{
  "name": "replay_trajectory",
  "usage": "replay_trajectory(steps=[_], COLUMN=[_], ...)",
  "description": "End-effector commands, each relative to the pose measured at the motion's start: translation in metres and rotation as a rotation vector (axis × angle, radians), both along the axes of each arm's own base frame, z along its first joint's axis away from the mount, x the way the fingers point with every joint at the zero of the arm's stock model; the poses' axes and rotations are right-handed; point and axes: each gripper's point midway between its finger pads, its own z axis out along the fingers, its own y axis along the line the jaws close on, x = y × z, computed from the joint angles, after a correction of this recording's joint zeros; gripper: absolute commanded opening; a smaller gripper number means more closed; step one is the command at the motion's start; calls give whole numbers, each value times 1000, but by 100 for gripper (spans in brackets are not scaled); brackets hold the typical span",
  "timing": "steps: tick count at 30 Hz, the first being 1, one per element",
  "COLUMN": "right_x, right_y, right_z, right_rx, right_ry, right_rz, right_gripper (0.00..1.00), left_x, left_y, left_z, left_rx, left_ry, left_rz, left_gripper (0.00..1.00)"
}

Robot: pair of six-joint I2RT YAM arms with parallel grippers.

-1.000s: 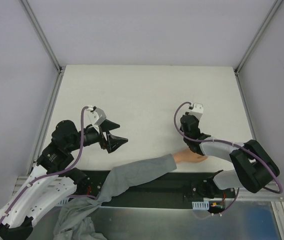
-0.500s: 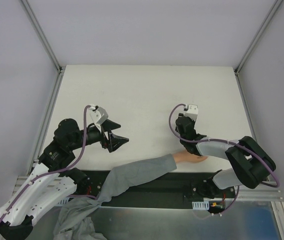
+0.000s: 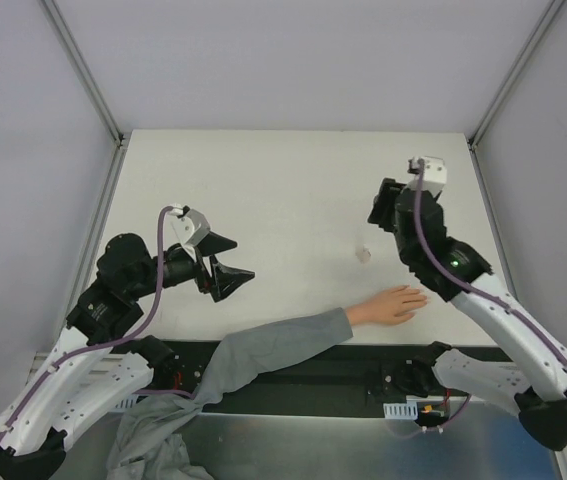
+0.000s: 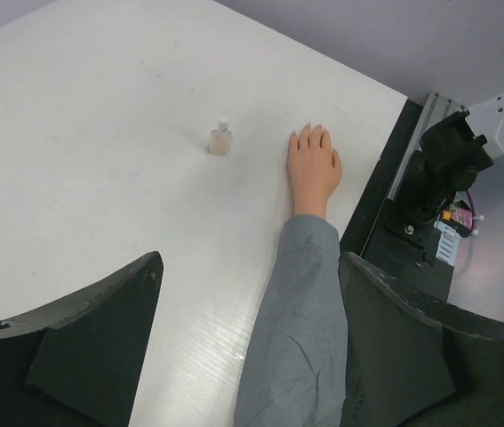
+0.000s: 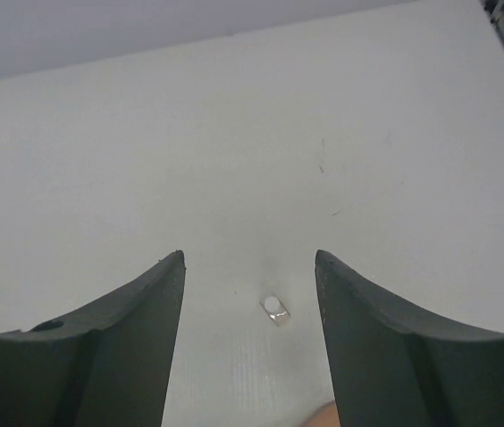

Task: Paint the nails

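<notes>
Grey sleeve enters at lower centre, and the pale hand lies flat on the white table. The nails at its fingertips are too small to judge. Small clear bottle stands just above the hand, not touching it. Left gripper, left of centre, and right gripper, upper right, both gape wide and hold nothing. Grey walls and metal rails behind.

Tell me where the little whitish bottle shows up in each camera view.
Top external: the bottle stands right of centre, just above the hand in the picture.
Left wrist: upper middle, left of the hand's fingertips.
Right wrist: low centre, near the bottom edge.
Shared landmark: the hand; the right wrist view shows only a peach sliver of it at the bottom edge.
</notes>
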Motion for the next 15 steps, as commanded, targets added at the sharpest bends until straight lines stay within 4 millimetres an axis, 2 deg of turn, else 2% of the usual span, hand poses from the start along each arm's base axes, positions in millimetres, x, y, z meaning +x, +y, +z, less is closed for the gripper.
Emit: replay_trajectory(steps=[1, 3, 6, 8, 13, 15], right_x=[-62, -73, -94, -108, -129, -136], right_y=[-53, -64, -87, -98, -108, -118], right_z=[29, 53, 72, 90, 118, 121], right_rx=[-134, -146, -181, -174, -110, -122], right_ry=[93, 58, 40, 3, -138, -118], right_rz=[16, 25, 12, 24, 80, 52], right_gripper=[63, 63, 72, 74, 73, 75], left_x=[7, 10, 12, 12, 13, 11], left_y=[6, 7, 8, 7, 6, 7], left_z=[42, 54, 71, 81, 92, 98], left_rx=[-15, -15, -27, -35, -46, -55], left_ry=[-129, -155, -189, -203, -214, -218], left_rz=[34, 46, 55, 53, 52, 51], left_gripper=[79, 79, 80, 80, 80, 80])
